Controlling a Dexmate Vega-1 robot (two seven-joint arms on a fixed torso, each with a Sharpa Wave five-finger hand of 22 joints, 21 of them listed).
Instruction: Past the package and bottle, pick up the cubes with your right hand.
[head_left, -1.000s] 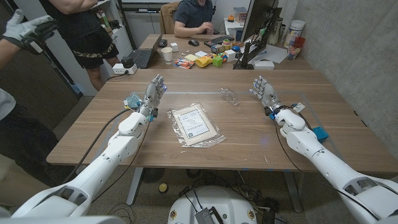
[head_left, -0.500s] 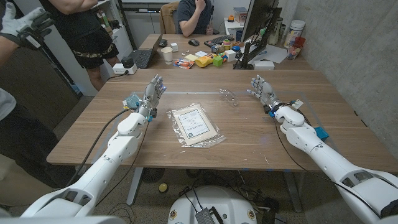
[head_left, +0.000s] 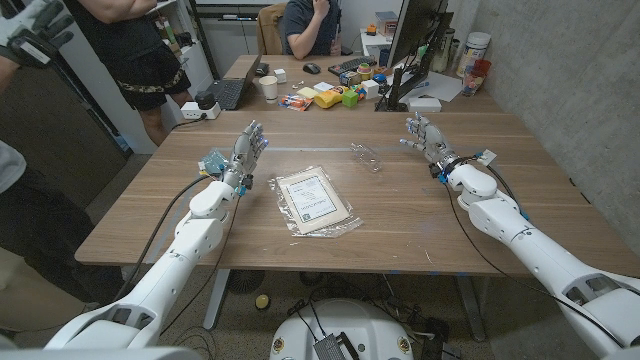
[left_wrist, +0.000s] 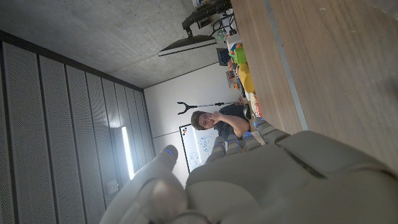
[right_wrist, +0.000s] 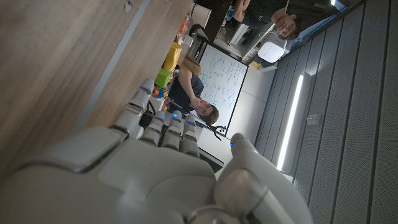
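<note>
While the left hand (head_left: 249, 147) has stayed put w/ fingers apart, holding nothing, the right hand (head_left: 424, 137) has been raised slightly over the last second, fingers apart & empty, now level w/ the clear bottle (head_left: 368, 155) lying on the table (head_left: 560, 215). The reach is judged only begun: the coloured cubes (head_left: 345, 93) sit well beyond, on the far table by the monitor, past the flat package (head_left: 313, 200). A white label is seen on the package, text too small to be read.
</note>
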